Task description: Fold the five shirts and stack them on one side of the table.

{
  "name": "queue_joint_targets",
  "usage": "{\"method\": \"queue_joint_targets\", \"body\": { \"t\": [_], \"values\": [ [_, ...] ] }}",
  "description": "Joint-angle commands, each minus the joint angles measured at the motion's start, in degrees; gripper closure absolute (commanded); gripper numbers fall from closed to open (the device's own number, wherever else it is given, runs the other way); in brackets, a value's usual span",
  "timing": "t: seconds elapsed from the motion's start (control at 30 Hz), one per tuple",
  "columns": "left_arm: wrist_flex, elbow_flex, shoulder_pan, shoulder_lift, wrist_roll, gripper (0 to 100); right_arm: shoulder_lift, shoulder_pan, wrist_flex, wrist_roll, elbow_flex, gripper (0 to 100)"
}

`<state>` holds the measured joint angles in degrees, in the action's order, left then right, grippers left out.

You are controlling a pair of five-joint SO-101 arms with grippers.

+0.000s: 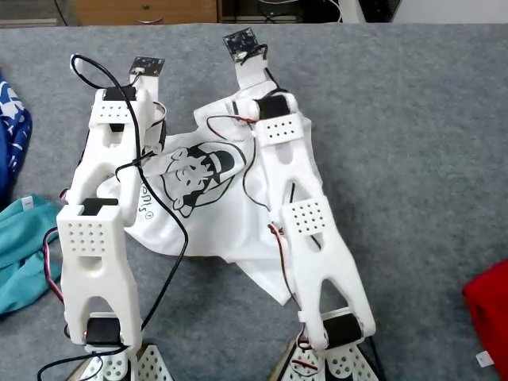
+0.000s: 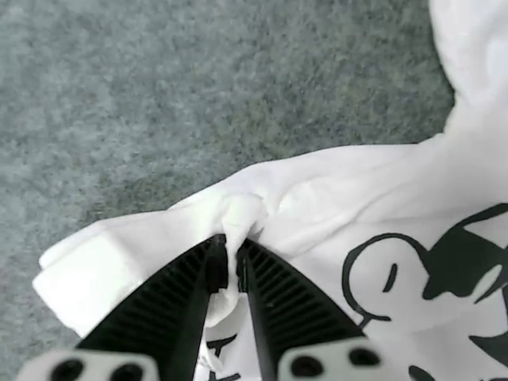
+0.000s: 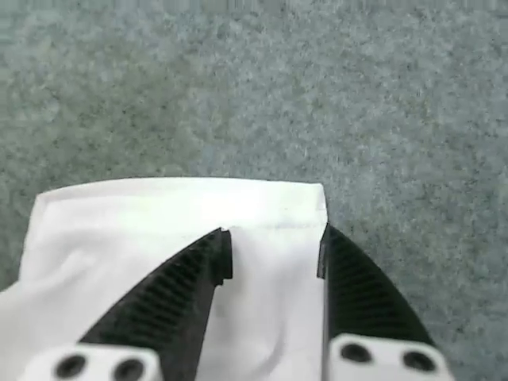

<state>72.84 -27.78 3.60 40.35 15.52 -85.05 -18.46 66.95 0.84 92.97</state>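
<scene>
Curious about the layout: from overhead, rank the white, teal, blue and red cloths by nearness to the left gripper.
1. White shirt, pinched in the left gripper.
2. Blue cloth and teal cloth, left edge: too close to call.
3. Red cloth, far right.

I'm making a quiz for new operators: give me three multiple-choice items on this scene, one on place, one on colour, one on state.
1. Where does the red shirt lie? A. at the right edge of the table B. in its middle C. at its far edge
2. What colour is the print on the white shirt? A. green B. black C. red
3. How is the left tool? A. open over bare table B. holding the red shirt C. shut on the white shirt
Answers: 1 A, seen at the high view's right edge; 2 B, the print is drawn in black; 3 C, its jaws pinch bunched white cloth.
</scene>
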Motion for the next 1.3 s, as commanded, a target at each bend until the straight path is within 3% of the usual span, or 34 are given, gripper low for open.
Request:
{"method": "queue_joint_targets", "body": {
  "t": [0.0,0.17,0.3,0.67,0.87,1.0,1.27],
  "values": [
    [0.6,-1.3,0.8,-0.6,-0.4,98,0.5,0.2,-0.9,0.3,1.3,80.4],
    [0.7,-1.3,1.1,-0.6,-0.4,98,2.6,2.1,3.7,-0.9,1.0,93.9],
    [3.2,-1.8,1.0,-0.6,-0.4,98,4.8,4.4,9.2,-3.5,1.6,98.9],
    [4.0,-1.6,1.1,-1.1,-0.6,98,19.4,8.0,25.1,-3.9,2.2,99.2],
    [10.7,-3.8,0.6,-1.0,-0.4,98,24.8,8.0,35.6,-8.8,1.3,99.3],
    [14.1,-5.6,0.5,-1.0,-0.4,98,28.5,8.6,35.5,-8.6,-6.9,99.3],
    [21.8,-11.7,0.5,-1.0,-0.4,98,46.9,8.0,35.3,-11.2,-41.1,99.3]
  ]
}}
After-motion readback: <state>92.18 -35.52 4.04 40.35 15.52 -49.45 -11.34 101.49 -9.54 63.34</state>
